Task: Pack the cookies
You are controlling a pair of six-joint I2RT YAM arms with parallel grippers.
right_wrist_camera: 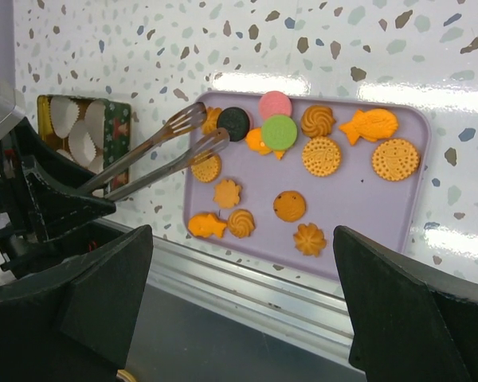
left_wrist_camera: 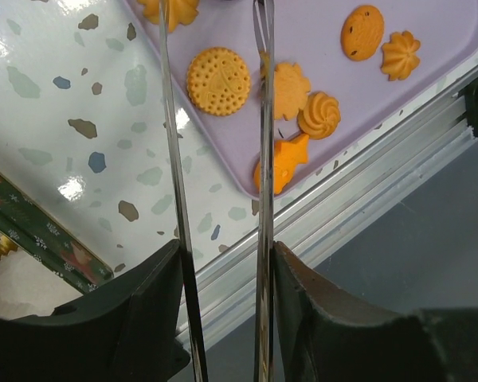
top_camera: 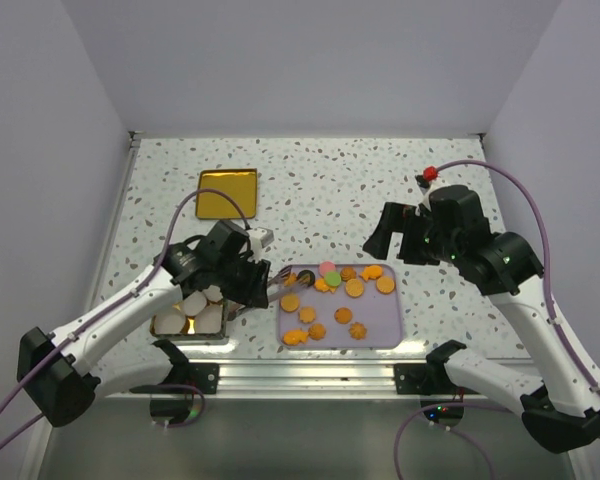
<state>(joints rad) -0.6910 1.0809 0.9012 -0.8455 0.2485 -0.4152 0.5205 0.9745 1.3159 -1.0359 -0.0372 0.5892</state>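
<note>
Cookies (right_wrist_camera: 322,156) loose on lavender tray (right_wrist_camera: 358,219): light, stiff, brittle. Left gripper (left_wrist_camera: 223,318) clamps tongs (right_wrist_camera: 155,155) (tips parted beside dark brown cookie (right_wrist_camera: 237,123)); nip opposite edges gently. Right gripper (right_wrist_camera: 240,263) gapes wide, empty

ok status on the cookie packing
left pincer shut on tongs, tips by dark cookie. right pincer open, empty. cookies on tray. nothing blocking.

The speckled bench (top_camera: 330,175) carries a gold lid (top_camera: 227,193), a lilac tray (top_camera: 385,320) and a tin (right_wrist_camera: 118,131) of paper cups (top_camera: 168,322); tongs (right_wrist_camera: 209,144) overhang the tray.
</note>
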